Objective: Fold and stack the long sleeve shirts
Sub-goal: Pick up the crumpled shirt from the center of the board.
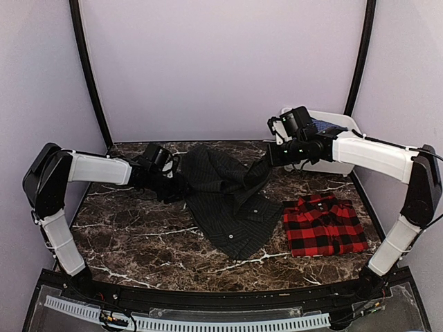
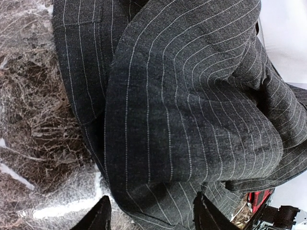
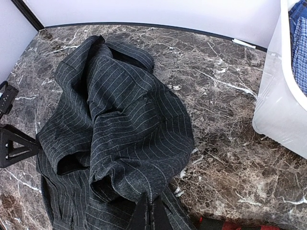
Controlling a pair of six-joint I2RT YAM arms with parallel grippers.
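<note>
Red plaid shirt (image 1: 324, 225): folded (half done). Pinstripe shirt (image 1: 228, 200): unfolded, pinched by right end effector (image 3: 149, 211), straddled by gaping left end effector (image 2: 152, 206).

No writing, label or number can be read anywhere.

On the desk (image 1: 138, 238) the loose shirt (image 1: 228, 200) lies centre, the folded shirt (image 1: 324, 225) just right of it. A bin (image 1: 331, 166) stands behind the folded one.
</note>
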